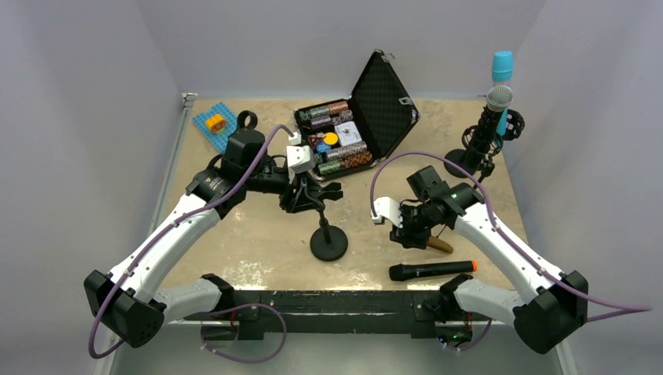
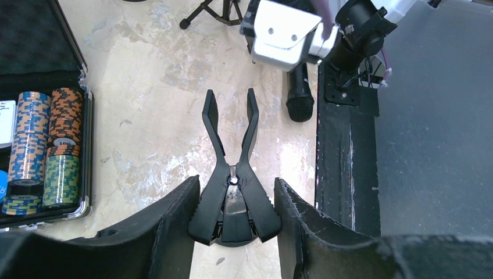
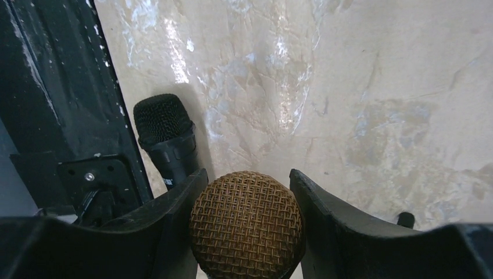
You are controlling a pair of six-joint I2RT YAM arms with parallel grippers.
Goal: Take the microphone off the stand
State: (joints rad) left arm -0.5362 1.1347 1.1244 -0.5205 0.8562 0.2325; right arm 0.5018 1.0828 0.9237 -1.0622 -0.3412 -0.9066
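Grey walls [image 1: 78, 94], mottled beige tabletop [image 1: 258, 226], stand [image 1: 328, 244]

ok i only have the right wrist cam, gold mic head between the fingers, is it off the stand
Observer: Yes. In the top camera the right gripper holds the gold mic apart from the stand, to its right.
Operator: and the clip, empty
Observer: Empty. The left wrist camera shows the clip with its prongs open and nothing between them, the left gripper closed on its handles.
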